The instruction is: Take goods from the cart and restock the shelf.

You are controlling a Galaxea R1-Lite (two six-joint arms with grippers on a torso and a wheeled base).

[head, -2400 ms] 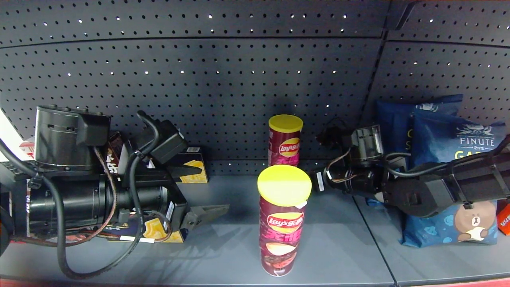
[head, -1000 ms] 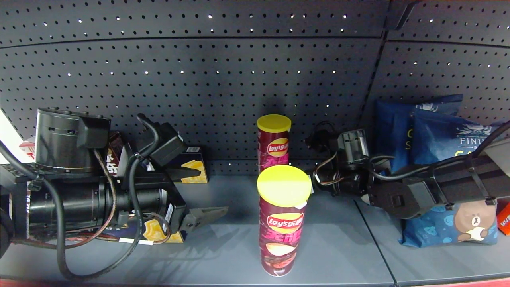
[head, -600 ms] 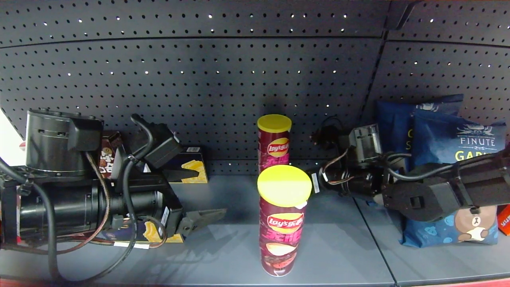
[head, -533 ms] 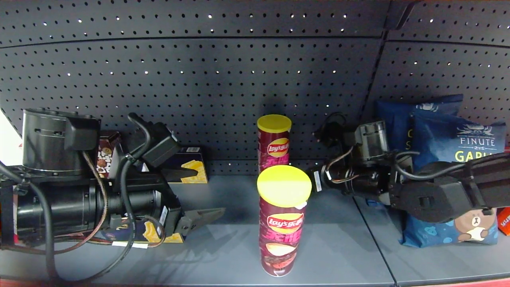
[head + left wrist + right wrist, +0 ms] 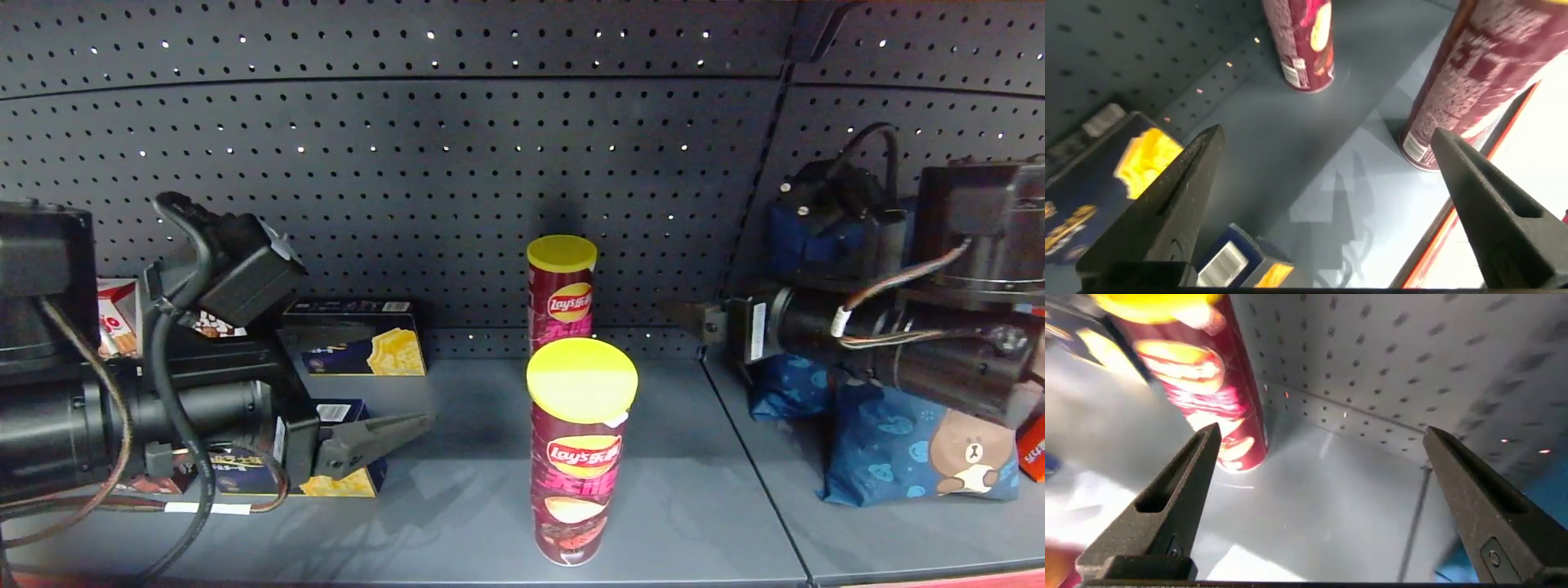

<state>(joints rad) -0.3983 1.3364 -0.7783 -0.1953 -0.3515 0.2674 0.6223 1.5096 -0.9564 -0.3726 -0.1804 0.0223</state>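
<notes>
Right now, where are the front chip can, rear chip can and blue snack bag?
front chip can (image 5: pixel 576 478), head view, middle of its side
rear chip can (image 5: pixel 563 304), head view, logo on its front
blue snack bag (image 5: pixel 890 449), head view, lower front panel

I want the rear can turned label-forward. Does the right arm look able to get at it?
Probably yes: its open end effector faces the rear can across bare shelf; the front can stands nearer the edge, out of the way.
</notes>
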